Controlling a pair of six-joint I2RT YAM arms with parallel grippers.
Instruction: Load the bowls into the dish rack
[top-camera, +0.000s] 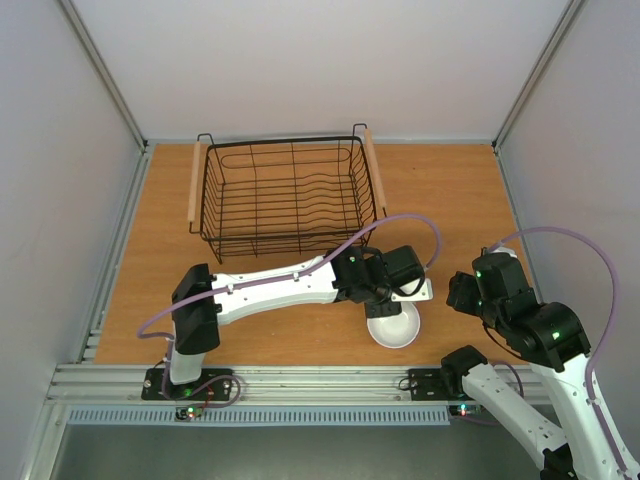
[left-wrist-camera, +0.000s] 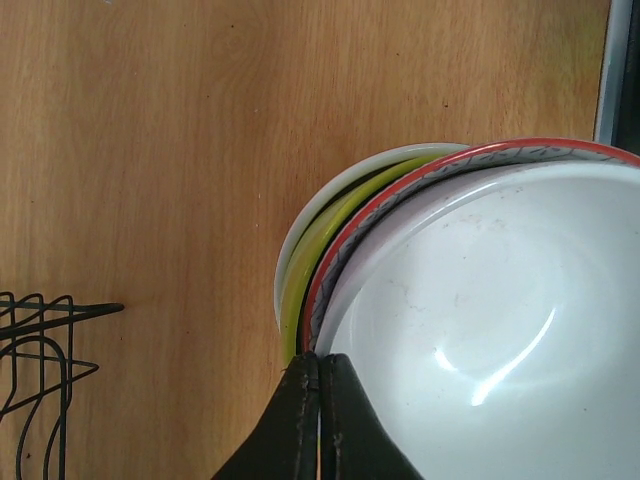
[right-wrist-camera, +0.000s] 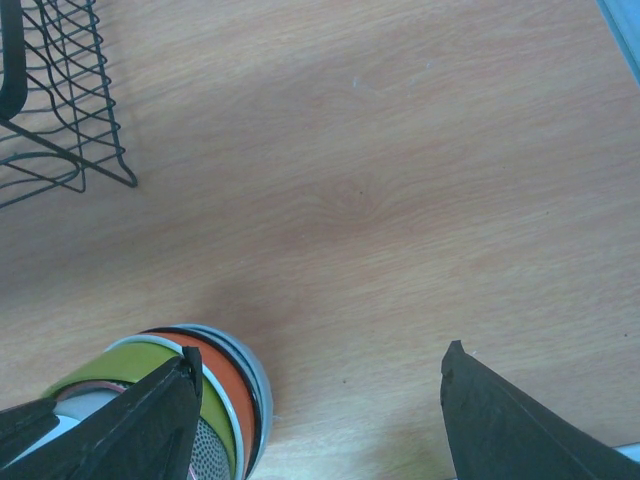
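Note:
The black wire dish rack (top-camera: 290, 195) with wooden handles stands at the back centre, with no bowl showing in it. The bowls are nested in one stack (top-camera: 395, 328) near the front edge. In the left wrist view a white bowl (left-wrist-camera: 480, 320) lies on top, over an orange-rimmed patterned one (left-wrist-camera: 400, 188), a yellow-green one (left-wrist-camera: 308, 262) and a white one (left-wrist-camera: 330, 195). My left gripper (left-wrist-camera: 321, 365) is shut on the top white bowl's rim. My right gripper (right-wrist-camera: 322, 355) stands open just right of the stack (right-wrist-camera: 215, 370), holding nothing.
The rack's front corner (right-wrist-camera: 60, 100) shows at the top left of the right wrist view, with bare wooden table (right-wrist-camera: 380, 200) between it and the stack. Aluminium rails (top-camera: 300, 385) run along the near edge.

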